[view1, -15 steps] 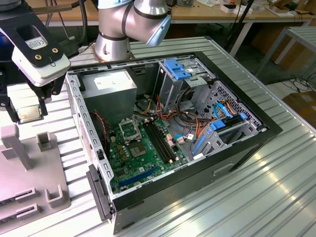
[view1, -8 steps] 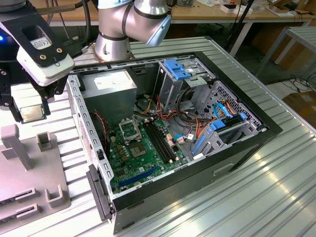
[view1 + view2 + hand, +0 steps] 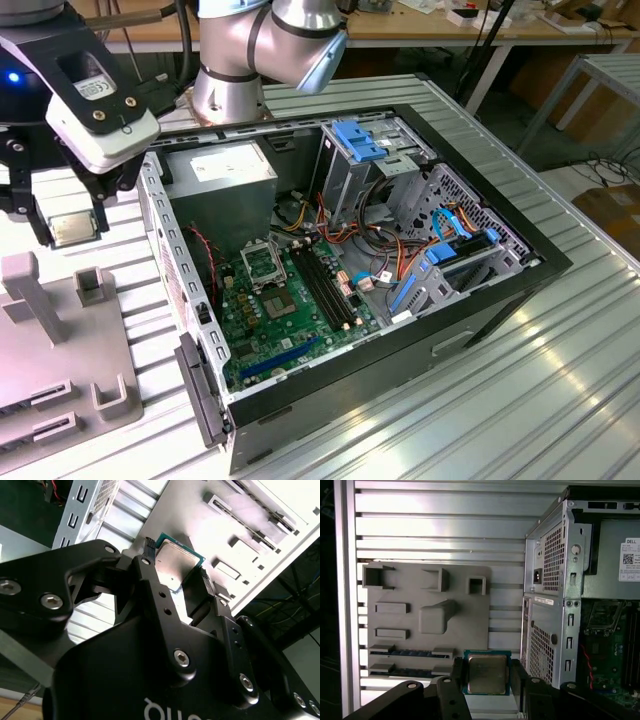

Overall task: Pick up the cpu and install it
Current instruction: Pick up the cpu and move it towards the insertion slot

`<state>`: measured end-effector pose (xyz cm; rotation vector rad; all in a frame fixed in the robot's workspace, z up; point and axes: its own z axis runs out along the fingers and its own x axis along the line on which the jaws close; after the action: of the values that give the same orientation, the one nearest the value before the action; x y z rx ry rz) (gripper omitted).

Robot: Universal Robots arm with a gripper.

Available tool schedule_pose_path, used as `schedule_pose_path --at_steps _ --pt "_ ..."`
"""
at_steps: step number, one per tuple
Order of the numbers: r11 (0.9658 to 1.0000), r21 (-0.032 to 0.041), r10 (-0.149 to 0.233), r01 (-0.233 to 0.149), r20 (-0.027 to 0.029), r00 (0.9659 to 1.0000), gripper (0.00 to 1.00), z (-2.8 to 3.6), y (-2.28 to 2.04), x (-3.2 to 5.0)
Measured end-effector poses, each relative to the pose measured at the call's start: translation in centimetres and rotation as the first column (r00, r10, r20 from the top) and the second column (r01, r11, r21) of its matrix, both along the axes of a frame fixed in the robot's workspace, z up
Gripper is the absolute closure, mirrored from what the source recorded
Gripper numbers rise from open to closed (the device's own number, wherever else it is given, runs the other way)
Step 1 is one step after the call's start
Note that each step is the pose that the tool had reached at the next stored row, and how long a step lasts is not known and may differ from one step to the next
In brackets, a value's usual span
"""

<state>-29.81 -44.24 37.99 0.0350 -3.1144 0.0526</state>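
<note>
The cpu (image 3: 72,228), a thin square chip with a silver-grey face and a green edge, hangs between my gripper's (image 3: 72,236) black fingers at the exterior view's left. It is clear of the table, above the grey holder tray (image 3: 50,350) and outside the open computer case (image 3: 470,330). In both wrist views my gripper (image 3: 486,681) (image 3: 176,560) is shut on two opposite edges of the cpu (image 3: 486,673) (image 3: 174,562). The metal-framed socket (image 3: 262,266) (image 3: 603,616) sits on the green motherboard (image 3: 290,325) inside the case, off to the exterior view's right of the chip.
The grey holder tray (image 3: 430,611) has raised blocks and slots. The case's perforated metal wall (image 3: 547,625) stands between the cpu and the motherboard. Black memory slots (image 3: 330,290), cable bundles (image 3: 345,235) and blue drive brackets (image 3: 360,140) crowd the case. The arm's base (image 3: 230,70) stands behind it.
</note>
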Motion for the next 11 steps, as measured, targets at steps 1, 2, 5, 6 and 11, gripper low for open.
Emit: schedule_pose_path --at_steps 1,2,5,6,11 --pt "1.0000 0.0000 0.000 0.000 0.0000 1.0000 0.53 -0.01 0.00 0.06" --pt "1.0000 0.0000 0.000 0.000 -0.0001 1.0000 0.53 -0.01 0.00 0.12" --pt "1.0000 -0.0001 0.000 0.000 -0.0001 1.0000 0.53 -0.02 0.00 0.24" --pt "1.0000 0.0000 0.000 0.000 -0.0001 1.0000 0.53 -0.03 0.00 0.27" --pt "1.0000 0.0000 0.000 0.000 -0.0001 1.0000 0.53 -0.06 0.00 0.51"
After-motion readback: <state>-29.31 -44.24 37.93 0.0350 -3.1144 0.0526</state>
